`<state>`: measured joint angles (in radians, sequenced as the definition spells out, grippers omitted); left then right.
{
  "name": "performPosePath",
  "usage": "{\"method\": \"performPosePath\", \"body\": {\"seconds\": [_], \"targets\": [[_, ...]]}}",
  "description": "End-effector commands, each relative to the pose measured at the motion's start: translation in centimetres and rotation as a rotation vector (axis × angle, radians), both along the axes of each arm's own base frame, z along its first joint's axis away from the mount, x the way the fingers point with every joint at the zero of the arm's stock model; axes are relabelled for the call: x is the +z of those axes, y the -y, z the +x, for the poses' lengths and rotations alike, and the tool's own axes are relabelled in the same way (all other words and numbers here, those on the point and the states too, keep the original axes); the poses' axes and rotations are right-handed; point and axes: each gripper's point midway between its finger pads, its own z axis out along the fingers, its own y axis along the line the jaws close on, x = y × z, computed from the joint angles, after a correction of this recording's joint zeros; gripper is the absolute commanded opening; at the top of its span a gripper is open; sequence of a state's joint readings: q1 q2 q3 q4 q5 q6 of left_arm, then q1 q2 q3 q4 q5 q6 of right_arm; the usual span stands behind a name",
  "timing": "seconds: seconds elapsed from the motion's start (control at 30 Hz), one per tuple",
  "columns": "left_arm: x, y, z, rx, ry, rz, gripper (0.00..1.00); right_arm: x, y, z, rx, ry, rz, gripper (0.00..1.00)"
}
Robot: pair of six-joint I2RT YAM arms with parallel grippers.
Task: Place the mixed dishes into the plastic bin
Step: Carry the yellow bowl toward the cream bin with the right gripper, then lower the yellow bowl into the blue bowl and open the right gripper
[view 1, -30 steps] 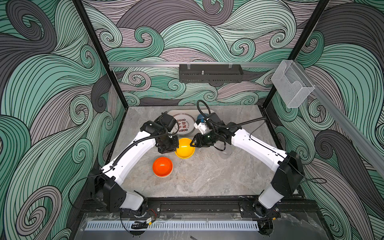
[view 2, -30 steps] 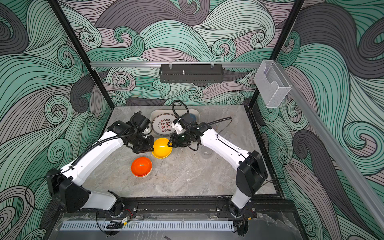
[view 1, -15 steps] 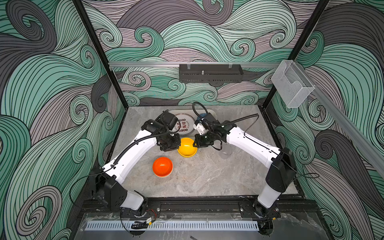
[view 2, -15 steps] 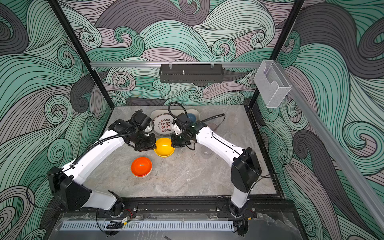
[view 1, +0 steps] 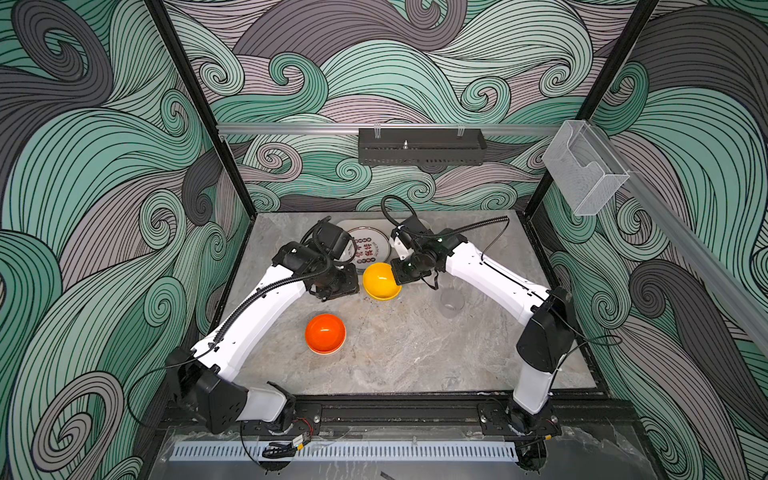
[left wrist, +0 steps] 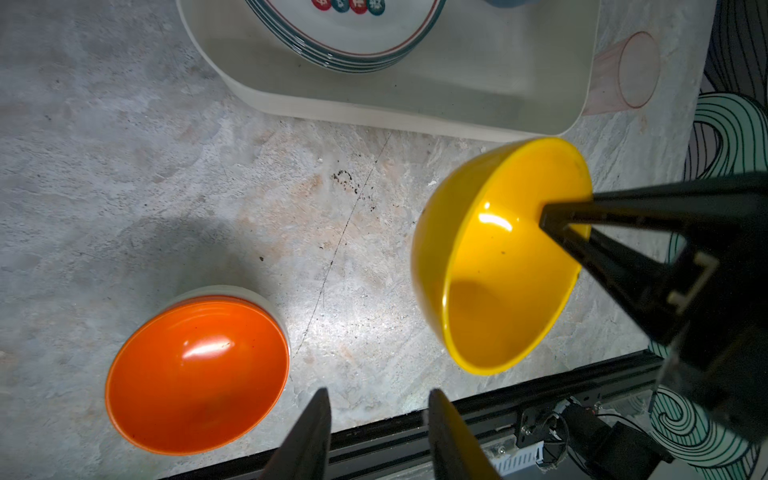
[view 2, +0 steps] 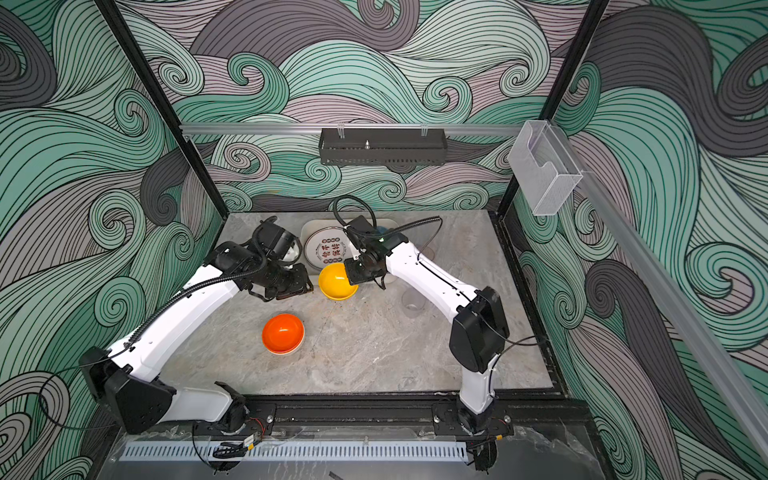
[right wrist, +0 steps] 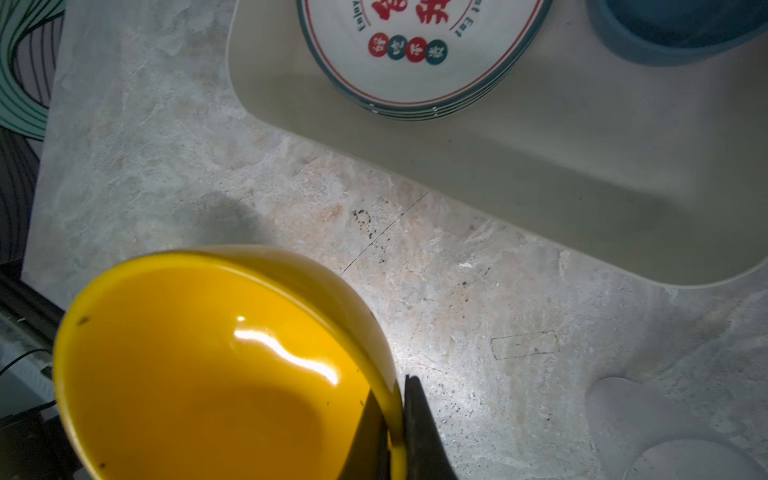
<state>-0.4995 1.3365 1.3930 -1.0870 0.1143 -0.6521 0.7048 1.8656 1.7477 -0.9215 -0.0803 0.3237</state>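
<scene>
A yellow bowl [view 1: 381, 281] [view 2: 337, 281] [left wrist: 498, 266] [right wrist: 208, 374] hangs tilted above the table, just in front of the cream plastic bin [view 1: 384, 222] [left wrist: 374, 112] [right wrist: 582, 166]. My right gripper [view 1: 399, 276] [right wrist: 388, 399] is shut on its rim, one finger inside and one outside. Just left of the bowl, my left gripper [view 1: 353, 284] [left wrist: 376, 399] is open and empty. Stacked plates with red characters [view 1: 368, 249] [right wrist: 419, 41] and a blue bowl [right wrist: 673, 29] lie in the bin. An orange bowl [view 1: 325, 332] [left wrist: 197, 374] sits in a cream one on the table.
A clear cup [view 1: 451, 303] [right wrist: 665, 424] stands under the right arm. A pinkish cup [left wrist: 623, 75] lies by the bin's end. A black perforated tray [view 1: 419, 147] and a whitish mesh box [view 1: 582, 166] hang on the walls. A black rail [view 1: 395, 409] edges the table's front.
My right gripper has shut on the yellow bowl's rim. My left gripper has opened and come off the bowl. The orange bowl has not moved.
</scene>
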Motion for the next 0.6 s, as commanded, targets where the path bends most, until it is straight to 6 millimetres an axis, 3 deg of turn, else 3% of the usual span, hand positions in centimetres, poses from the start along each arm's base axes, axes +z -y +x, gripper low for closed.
{"method": "performPosePath", "body": {"seconds": [0.0, 0.57], "targets": [[0.4, -1.8, -0.1, 0.049, 0.04, 0.022, 0.45, 0.1, 1.9, 2.4, -0.043, 0.037, -0.068, 0.05], [-3.4, -6.0, -4.3, 0.141, -0.066, 0.065, 0.45, -1.1, 7.0, 13.3, -0.264, 0.071, -0.12, 0.05]]}}
